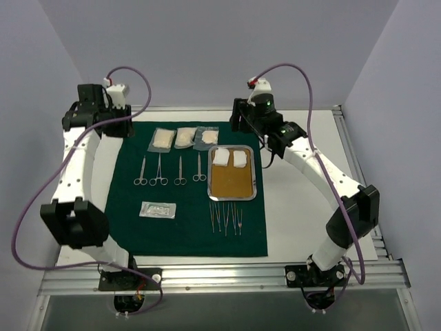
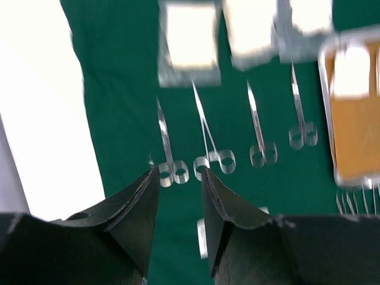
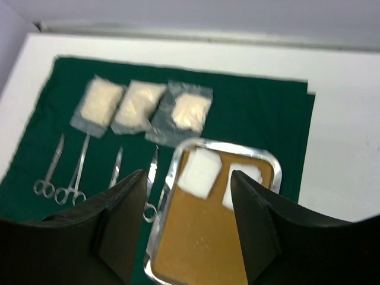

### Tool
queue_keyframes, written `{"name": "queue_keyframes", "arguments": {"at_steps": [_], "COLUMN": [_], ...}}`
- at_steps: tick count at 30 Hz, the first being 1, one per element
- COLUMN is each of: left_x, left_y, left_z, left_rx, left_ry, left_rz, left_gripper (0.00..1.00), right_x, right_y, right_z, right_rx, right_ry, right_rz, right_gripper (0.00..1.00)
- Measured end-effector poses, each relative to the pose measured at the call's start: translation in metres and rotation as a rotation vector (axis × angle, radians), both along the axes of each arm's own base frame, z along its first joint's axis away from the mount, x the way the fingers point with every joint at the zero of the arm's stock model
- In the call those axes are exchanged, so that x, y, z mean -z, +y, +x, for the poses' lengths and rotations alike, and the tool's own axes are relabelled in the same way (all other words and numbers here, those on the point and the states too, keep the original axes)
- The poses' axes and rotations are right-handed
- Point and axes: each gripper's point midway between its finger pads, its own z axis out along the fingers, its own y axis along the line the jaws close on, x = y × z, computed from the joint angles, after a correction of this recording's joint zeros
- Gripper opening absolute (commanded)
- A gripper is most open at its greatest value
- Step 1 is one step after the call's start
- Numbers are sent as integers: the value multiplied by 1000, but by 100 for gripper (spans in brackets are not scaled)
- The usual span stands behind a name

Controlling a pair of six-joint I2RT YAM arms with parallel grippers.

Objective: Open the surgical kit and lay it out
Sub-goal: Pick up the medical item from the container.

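The dark green cloth is lying spread flat across the middle of the white desk in the top view. Along its upper edge three clear packets holding pale gauze are sitting side by side. Just below them four silver ring-handled clamps are lying in a row, rings toward the bottom of the frame. To the right of the clamps the rectangular steel tray is resting on the cloth, with two white gauze pads lying side by side at its upper end on a brown liner. Just below the tray, thin tweezers are lying parallel to one another. A small flat clear packet is sitting alone toward the lower left of the cloth.

The left gripper is hanging above the left end of the clamp row, its fingers parted only by a narrow gap and gripping nothing. The right gripper is hanging above the tray with its fingers spread wide, also empty. In the top view both wrists are sitting at the upper corners of the cloth.
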Motion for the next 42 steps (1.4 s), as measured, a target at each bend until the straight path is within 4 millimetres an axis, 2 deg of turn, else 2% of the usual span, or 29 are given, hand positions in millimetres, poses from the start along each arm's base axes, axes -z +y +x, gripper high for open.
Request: {"name": "queue_keyframes", "arguments": {"at_steps": [1,3,6,9,12,18,22,25,32,42], "left_x": [-3,5,36,70,85,73,70,70,75,71], "left_y": [-2,-5,-7,-6,-3,1,2,1,-4,-12], "left_z": [-18,-47,-82,-111,-130,-144,-145,-144,-137,-134], "left_rx": [18,47,78,95,102,111,114,119,138,163], "left_ry": [0,40,135,248,301,254,242,238,240,217], "left_rz": [5,9,19,27,38,62,66,61,31,-2], "left_gripper": [44,44,44,44,44,44,44,44,44,44], "right_x": [12,46,110,166,201,226,232,239,259,259], "right_y": [-3,-3,0,1,5,9,10,8,14,23], "right_z": [-4,-11,-24,-37,-43,-24,-3,5,8,14], "right_rx": [0,-16,-50,-65,-77,-58,-37,-19,-19,-33], "right_ry": [31,108,255,385,466,489,479,481,521,517], "right_rz": [-8,-25,-54,-69,-64,-6,35,64,109,154], "right_gripper": [52,49,45,43,39,38,37,38,38,37]}}
